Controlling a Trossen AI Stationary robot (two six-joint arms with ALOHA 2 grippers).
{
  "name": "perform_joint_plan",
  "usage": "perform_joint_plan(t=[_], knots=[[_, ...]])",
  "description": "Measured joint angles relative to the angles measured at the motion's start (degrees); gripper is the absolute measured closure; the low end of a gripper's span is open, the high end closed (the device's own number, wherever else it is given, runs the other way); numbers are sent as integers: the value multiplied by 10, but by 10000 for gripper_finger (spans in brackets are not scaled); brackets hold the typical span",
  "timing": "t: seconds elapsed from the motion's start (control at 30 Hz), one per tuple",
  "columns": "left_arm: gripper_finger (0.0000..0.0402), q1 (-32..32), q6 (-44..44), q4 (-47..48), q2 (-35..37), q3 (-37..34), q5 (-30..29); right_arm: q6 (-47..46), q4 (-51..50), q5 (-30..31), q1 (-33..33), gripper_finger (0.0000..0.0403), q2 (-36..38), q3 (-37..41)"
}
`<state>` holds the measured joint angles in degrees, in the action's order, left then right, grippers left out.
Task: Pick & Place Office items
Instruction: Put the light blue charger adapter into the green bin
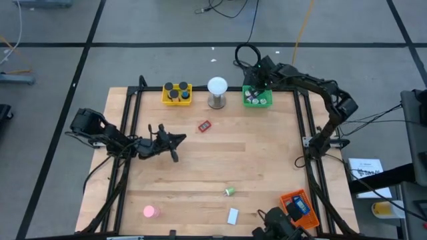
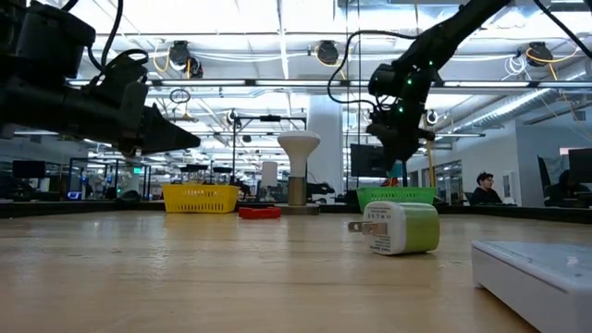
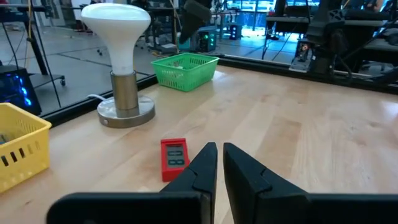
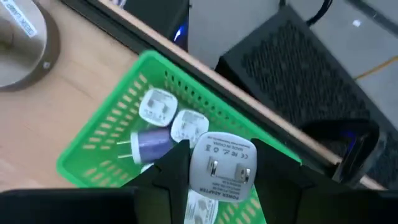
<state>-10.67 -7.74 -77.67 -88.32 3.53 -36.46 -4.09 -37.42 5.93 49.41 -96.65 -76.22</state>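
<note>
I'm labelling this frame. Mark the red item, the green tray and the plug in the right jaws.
red item [image 3: 173, 158], left wrist view, middle of its top face.
green tray [image 4: 112, 127], right wrist view, its side wall.
white plug [image 4: 224, 165], right wrist view, its pronged face.

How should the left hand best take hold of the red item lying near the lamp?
Probably from straight above, closing across the two long sides of the red item. It lies flat on the table with open space around it, and the left hand, fingers nearly together, is just short of it.
</note>
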Motion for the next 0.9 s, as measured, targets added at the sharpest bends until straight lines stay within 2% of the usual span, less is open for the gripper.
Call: perform_joint_plan(t=[0.2, 0.47, 0.73, 0.9], knots=[[373, 2, -4, 4, 0, 0, 4, -17, 20, 0, 10, 270, -17, 29], [374, 0, -13, 4, 0, 0, 5, -28, 95, -2, 19, 270, -15, 77], [399, 0, -19, 4, 0, 0, 6, -38, 126, -2, 24, 270, -47, 86], [383, 0, -25, 9, 0, 0, 6, -42, 131, 0, 24, 270, -61, 87]])
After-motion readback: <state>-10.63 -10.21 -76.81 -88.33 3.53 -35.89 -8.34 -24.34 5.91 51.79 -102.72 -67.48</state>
